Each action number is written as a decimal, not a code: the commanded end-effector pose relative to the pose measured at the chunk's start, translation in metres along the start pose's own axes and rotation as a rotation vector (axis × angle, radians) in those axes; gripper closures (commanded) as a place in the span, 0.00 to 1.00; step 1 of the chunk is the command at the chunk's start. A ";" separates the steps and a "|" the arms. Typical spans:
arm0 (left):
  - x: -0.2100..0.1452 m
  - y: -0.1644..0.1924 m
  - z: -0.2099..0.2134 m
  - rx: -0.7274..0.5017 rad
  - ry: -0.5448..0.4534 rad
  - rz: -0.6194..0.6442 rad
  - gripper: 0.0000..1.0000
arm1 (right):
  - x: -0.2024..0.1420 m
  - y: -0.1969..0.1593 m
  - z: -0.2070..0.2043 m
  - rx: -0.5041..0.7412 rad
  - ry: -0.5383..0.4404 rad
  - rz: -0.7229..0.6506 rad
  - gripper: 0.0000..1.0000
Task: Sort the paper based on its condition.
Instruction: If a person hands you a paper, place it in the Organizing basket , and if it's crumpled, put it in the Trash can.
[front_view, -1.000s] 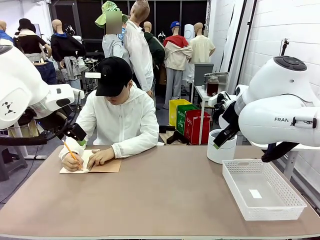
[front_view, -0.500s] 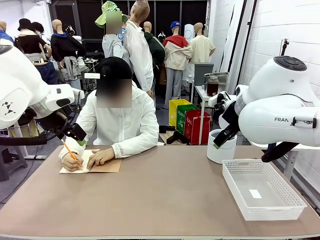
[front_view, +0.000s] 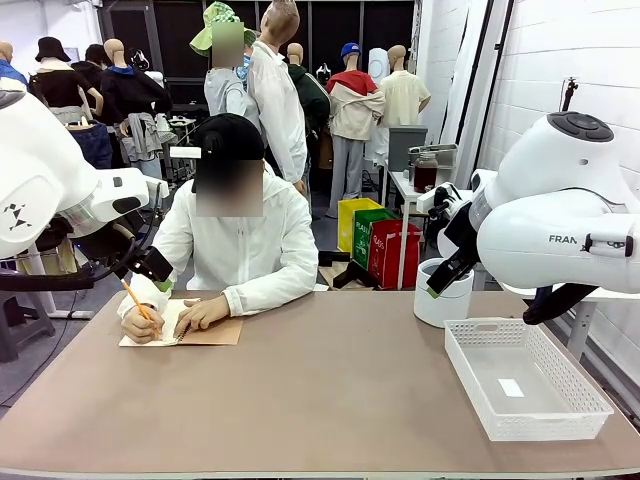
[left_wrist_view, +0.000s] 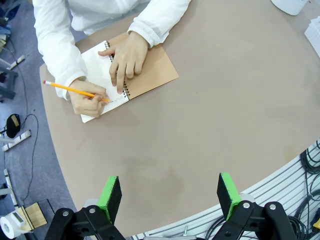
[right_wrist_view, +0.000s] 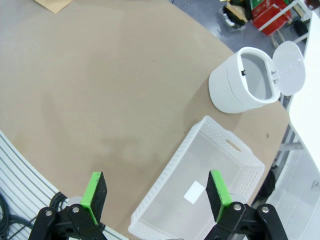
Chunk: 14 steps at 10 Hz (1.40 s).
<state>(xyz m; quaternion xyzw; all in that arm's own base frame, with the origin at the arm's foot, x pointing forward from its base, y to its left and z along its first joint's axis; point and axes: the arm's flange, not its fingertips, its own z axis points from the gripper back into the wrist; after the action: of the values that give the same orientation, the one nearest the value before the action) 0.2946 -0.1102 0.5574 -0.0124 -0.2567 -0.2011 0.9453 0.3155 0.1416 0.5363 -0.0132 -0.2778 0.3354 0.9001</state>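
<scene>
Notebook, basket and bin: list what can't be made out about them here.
- Writing on the notebook page: left wrist view, partly under the person's flat hand, otherwise too small.
- Print on the label in the basket: right wrist view, too small to read.
- Bottom of the bin: right wrist view, cut off by its own wall.

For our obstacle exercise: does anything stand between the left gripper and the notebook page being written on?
Yes. On the page lie the person's writing hand, holding a pencil, and other hand, flat. The left gripper hangs open above the table.
</scene>
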 end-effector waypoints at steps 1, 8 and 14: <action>0.000 0.000 0.001 0.000 -0.002 -0.001 0.00 | 0.000 0.000 0.000 -0.001 0.000 0.000 0.00; 0.000 0.000 0.001 0.000 -0.002 -0.001 0.00 | 0.000 0.000 0.000 -0.001 0.000 0.000 0.00; 0.000 0.000 0.001 0.000 -0.002 -0.001 0.00 | 0.000 0.000 0.000 -0.001 0.000 0.000 0.00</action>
<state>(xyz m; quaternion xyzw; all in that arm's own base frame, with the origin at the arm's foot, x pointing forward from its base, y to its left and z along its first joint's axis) 0.2946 -0.1102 0.5574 -0.0124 -0.2567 -0.2011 0.9453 0.3155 0.1416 0.5363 -0.0132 -0.2778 0.3354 0.9001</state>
